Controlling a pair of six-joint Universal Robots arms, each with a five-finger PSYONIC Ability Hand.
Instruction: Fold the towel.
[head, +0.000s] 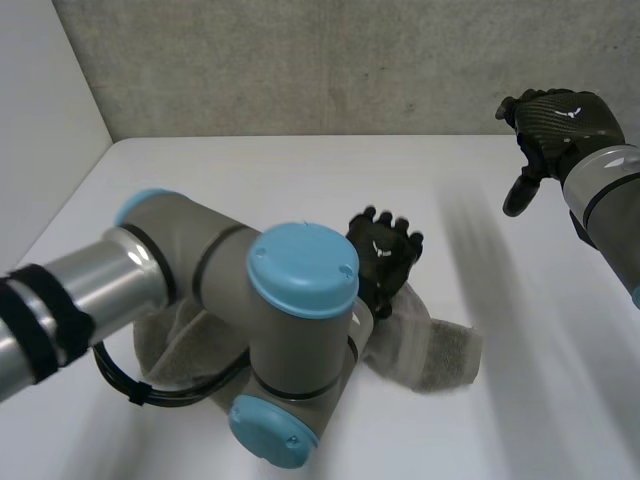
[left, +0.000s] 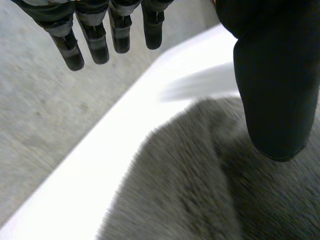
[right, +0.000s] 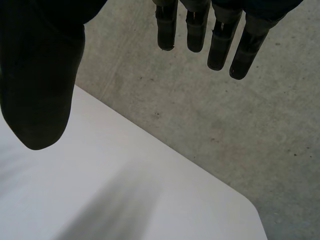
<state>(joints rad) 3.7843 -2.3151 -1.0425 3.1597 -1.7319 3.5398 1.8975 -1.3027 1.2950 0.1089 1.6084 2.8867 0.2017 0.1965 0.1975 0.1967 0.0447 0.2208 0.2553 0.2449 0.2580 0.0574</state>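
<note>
The grey towel (head: 435, 350) is seen lying crumpled on the white table (head: 300, 170), below the left hand (head: 385, 255) and partly hidden by the left arm (head: 290, 330). In the left wrist view its fingers (left: 95, 42) are held straight and released, with nothing grasped. The towel is spread under the thumb and palm, short of the fingertips, though whether it is touched cannot be told. The right hand (head: 560, 120) is held raised, well apart from the towel, its fingers (right: 220, 42) loosely extended and empty above the table.

left robot hand (head: 385, 252) splayed, right robot hand (head: 563, 118) relaxed
</note>
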